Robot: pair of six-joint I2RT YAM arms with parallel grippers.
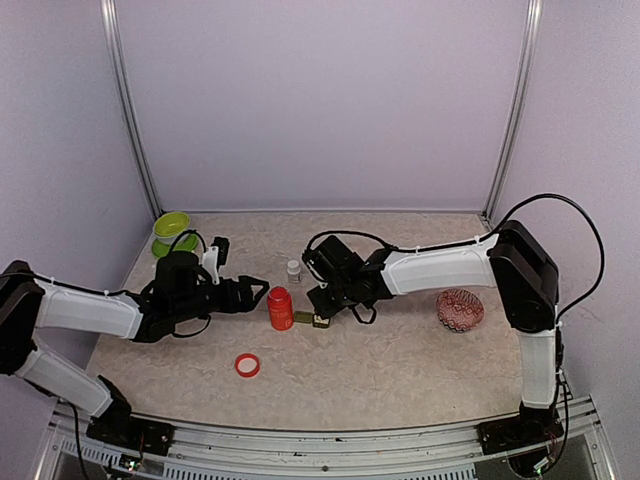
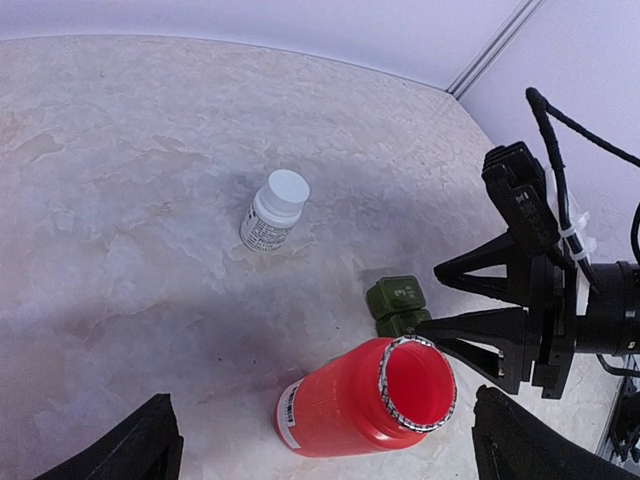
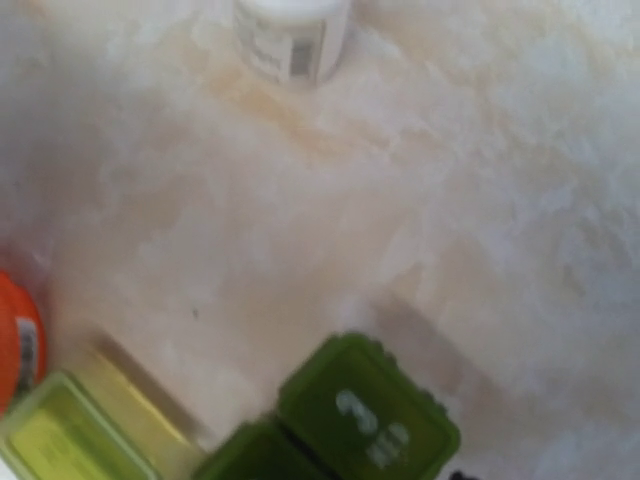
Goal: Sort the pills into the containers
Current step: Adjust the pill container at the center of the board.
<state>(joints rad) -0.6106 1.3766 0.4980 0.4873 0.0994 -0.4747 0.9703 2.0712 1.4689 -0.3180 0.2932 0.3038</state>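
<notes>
Red bottle stands uncapped on the counter, its mouth bare. Its red cap lies well apart, nearer the arm bases. The left tool is spread wide with nothing in it, and the bottle is just ahead of its fingers without touching them. The containers sit just beside the bottle, on the side toward the right arm. The right wrist view is blurred, but it shows one lid raised and another shut. The right tool hangs at the containers with its fingers parted and nothing visibly held. No pills show in any view.

The step looks like taking the bottle to pour. The left tool should close squarely on the mid-body, below the neck, so the bottle cannot twist. It should then lift the bottle upright and tip it slowly over the raised-lid compartment. The right tool should steady the row or move off first. The white bottle stands apart, farther back.
</notes>
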